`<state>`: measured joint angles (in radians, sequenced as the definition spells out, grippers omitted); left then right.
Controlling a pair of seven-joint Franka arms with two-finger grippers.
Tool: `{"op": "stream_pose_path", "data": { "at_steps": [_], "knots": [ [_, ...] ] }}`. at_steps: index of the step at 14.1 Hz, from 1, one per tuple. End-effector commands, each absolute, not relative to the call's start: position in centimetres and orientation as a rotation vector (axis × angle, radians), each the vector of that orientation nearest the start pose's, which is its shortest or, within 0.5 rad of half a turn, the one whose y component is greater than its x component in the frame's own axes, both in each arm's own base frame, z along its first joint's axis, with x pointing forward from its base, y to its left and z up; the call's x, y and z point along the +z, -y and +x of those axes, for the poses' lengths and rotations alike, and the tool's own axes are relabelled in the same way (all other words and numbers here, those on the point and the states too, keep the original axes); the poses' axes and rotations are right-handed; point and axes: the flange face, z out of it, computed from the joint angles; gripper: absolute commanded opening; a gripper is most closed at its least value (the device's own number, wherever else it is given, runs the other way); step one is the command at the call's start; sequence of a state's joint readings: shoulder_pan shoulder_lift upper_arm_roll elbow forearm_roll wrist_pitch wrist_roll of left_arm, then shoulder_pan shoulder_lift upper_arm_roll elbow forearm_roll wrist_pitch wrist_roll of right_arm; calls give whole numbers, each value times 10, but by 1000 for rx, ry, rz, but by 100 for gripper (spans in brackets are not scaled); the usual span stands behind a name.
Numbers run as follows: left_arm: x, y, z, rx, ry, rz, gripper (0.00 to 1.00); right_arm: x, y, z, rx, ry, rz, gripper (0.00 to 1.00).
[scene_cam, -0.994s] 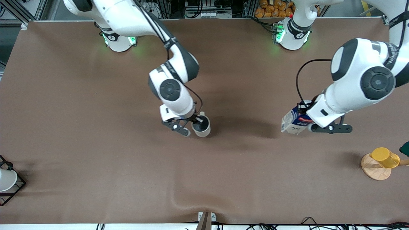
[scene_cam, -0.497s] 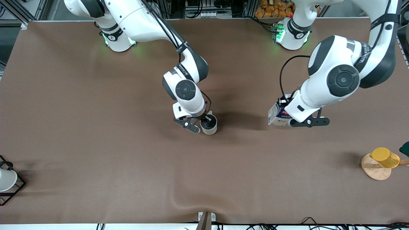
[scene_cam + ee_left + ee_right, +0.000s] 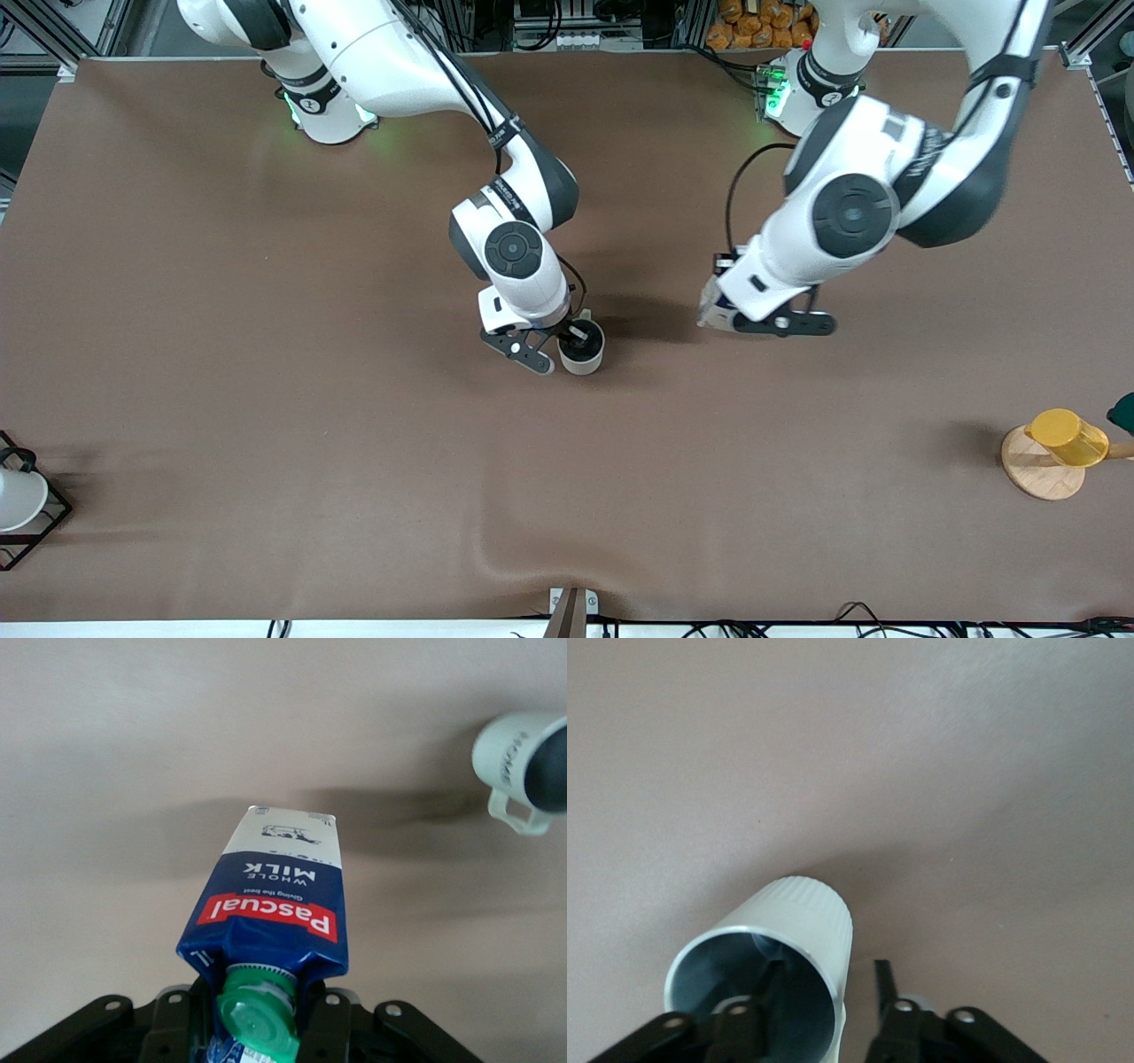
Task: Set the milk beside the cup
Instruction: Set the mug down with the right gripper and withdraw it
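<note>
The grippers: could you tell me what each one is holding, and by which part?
The left gripper holds the milk at its green-capped top. The right gripper pinches the cup by its rim wall, one finger inside.

Milk (image 3: pixel 275 904): dark blue carton, red label band with white lettering, white-grey end, green cap. Cup (image 3: pixel 582 347): off-white, grey inside. Surface (image 3: pixel 266 399): plain brown. Yellow cup (image 3: pixel 1067 436) on tan wooden disc (image 3: pixel 1036 474).

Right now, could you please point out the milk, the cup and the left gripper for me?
milk (image 3: pixel 276 895): left wrist view, on its blue side panel.
cup (image 3: pixel 582 354): front view, on its outer wall.
left gripper (image 3: pixel 780 322): front view, between its fingertips, gripping the milk.
</note>
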<state>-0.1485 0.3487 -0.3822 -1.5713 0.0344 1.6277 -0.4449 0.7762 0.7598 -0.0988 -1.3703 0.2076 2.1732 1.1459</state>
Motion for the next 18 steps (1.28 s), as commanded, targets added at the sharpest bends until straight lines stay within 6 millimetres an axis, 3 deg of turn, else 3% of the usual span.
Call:
{"op": "stream_pose_path", "data": {
  "at_steps": [1,3,6,9,12,14,18],
  "knots": [
    [425,339,537,457,-134,-3077,21,305,-458,584,173,-868,-2949,100],
    [422,358,536,481,59,-3088,21,332,-431,599,267,-737,-3025,100],
    [411,401,525,489,76,-3087,22,405,-358,626,240,-541,-3016,100],
    [405,430,526,482,105,-3106,22,446,-282,649,217,-478,-3009,100],
    [395,458,511,470,41,-3114,22,474,-206,662,187,-246,-3079,100],
    [390,470,506,459,95,-3121,22,491,-152,667,200,-211,-3069,100],
    [379,482,505,433,116,-3149,22,507,-57,672,204,-57,-3052,100]
  ]
}}
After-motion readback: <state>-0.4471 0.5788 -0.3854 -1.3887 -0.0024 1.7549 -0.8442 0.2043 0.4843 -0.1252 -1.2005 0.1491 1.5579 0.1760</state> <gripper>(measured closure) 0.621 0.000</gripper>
